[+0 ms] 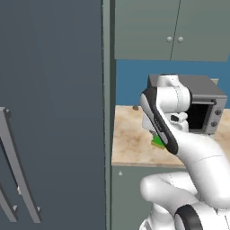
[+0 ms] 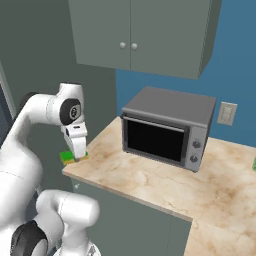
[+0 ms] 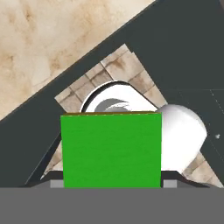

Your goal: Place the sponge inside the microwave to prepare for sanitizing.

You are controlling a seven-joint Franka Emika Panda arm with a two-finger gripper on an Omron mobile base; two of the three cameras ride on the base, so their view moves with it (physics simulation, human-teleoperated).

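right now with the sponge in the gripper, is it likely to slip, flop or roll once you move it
The sponge is a small flat block with square edges, so it probably won't roll. It spans the gap between the gripper fingers with no visible sag, suggesting it carries fairly stiffly. Being small beside the toaster oven, it is likely light, so slipping seems unlikely.

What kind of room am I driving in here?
Most likely a kitchen, a rendered one: a marbled beige countertop against a blue wall, grey-green wall cabinets above it, and a small grey box oven standing on the counter.
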